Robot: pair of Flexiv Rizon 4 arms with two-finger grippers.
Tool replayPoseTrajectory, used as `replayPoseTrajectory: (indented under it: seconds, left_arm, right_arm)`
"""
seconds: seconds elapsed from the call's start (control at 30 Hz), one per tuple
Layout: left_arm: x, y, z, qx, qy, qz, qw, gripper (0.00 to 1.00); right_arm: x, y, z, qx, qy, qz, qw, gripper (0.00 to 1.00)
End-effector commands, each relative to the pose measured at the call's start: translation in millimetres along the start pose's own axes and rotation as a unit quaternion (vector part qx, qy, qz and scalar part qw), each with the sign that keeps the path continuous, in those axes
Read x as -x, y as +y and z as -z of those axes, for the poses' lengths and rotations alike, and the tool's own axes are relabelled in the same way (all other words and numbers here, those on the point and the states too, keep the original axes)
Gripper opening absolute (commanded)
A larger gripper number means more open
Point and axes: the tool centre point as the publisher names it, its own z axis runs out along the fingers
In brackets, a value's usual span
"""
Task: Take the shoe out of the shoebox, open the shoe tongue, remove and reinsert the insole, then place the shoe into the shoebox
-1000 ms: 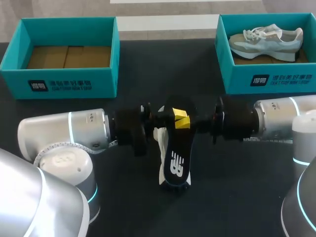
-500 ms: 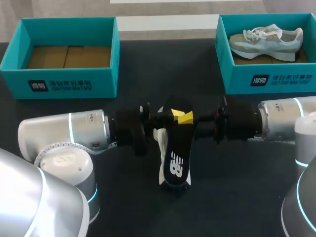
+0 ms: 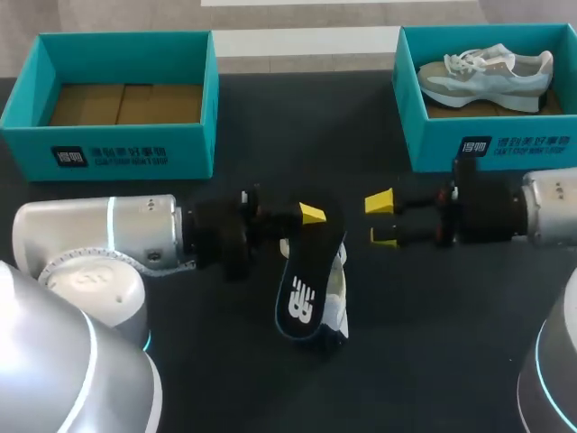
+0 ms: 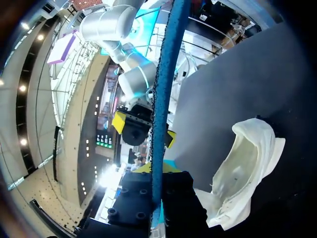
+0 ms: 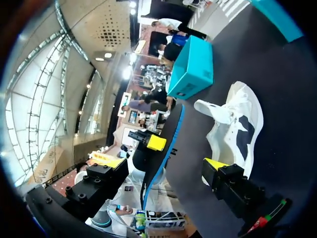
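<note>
Dark table (image 3: 270,153), centre frame: we are clamping the black insole (image 3: 305,280) in our left gripper (image 3: 311,216) by the white shoe (image 3: 338,293), right gripper (image 3: 380,219) gaping apart

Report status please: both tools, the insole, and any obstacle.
Left tool shut on insole, held over shoe. Right tool open, apart from insole. Shoe on table, nothing seen blocking it.

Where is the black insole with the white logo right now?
In the head view, the black insole is mid-table, its top end pinched by the left gripper, leaning over the white shoe; the open right gripper stands apart to its right.
</note>
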Motion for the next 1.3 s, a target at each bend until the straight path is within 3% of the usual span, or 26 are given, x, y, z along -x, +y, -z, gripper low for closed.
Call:
replayPoseTrajectory:
  seconds: [0.03, 0.53, 0.6, 0.63, 0.7, 0.77, 0.9, 0.93, 1.0, 1.3]
  left_arm:
    - [-2.3, -2.9, 13.3, -0.002, 0.0, -0.001, 1.0, 0.0]
    - [-2.3, -2.9, 13.3, -0.002, 0.0, -0.001, 1.0, 0.0]
    - [-2.3, -2.9, 13.3, -0.002, 0.0, -0.001, 1.0, 0.0]
    - [-2.3, -2.9, 13.3, -0.002, 0.0, -0.001, 1.0, 0.0]
    - [-2.3, -2.9, 13.3, -0.002, 0.0, -0.001, 1.0, 0.0]
    - [-2.3, -2.9, 13.3, -0.002, 0.0, -0.001, 1.0, 0.0]
    - [-2.3, -2.9, 13.3, -0.002, 0.0, -0.001, 1.0, 0.0]
    - [-2.3, -2.9, 13.3, -0.002, 0.0, -0.001, 1.0, 0.0]
    - [-2.3, -2.9, 13.3, -0.002, 0.0, -0.001, 1.0, 0.0]
    - [-2.3, -2.9, 13.3, -0.002, 0.0, -0.001, 1.0, 0.0]
  right_arm:
    - [-4.1, 1.3, 21.0, -0.006, -0.058, -0.02, 0.998, 1.0]
    - [-4.1, 1.3, 21.0, -0.006, -0.058, -0.02, 0.998, 1.0]
    - [-4.7, -2.5, 21.2, -0.027, -0.072, 0.068, 0.995, 1.0]
    - [-5.1, -4.2, 20.9, -0.056, -0.098, 0.104, 0.988, 1.0]
    - [-4.0, -5.0, 19.9, -0.066, -0.092, 0.199, 0.973, 1.0]
    - [-4.6, -6.6, 21.2, -0.091, -0.125, 0.285, 0.946, 1.0]
    - [-2.2, -3.4, 21.7, -0.124, -0.089, 0.419, 0.895, 1.0]
    - [-4.6, -2.3, 21.8, -0.134, -0.069, 0.458, 0.876, 1.0]
    - [-10.0, 1.2, 21.1, -0.174, -0.063, 0.485, 0.855, 1.0]
    - [-10.0, 1.2, 21.1, -0.174, -0.063, 0.485, 0.855, 1.0]
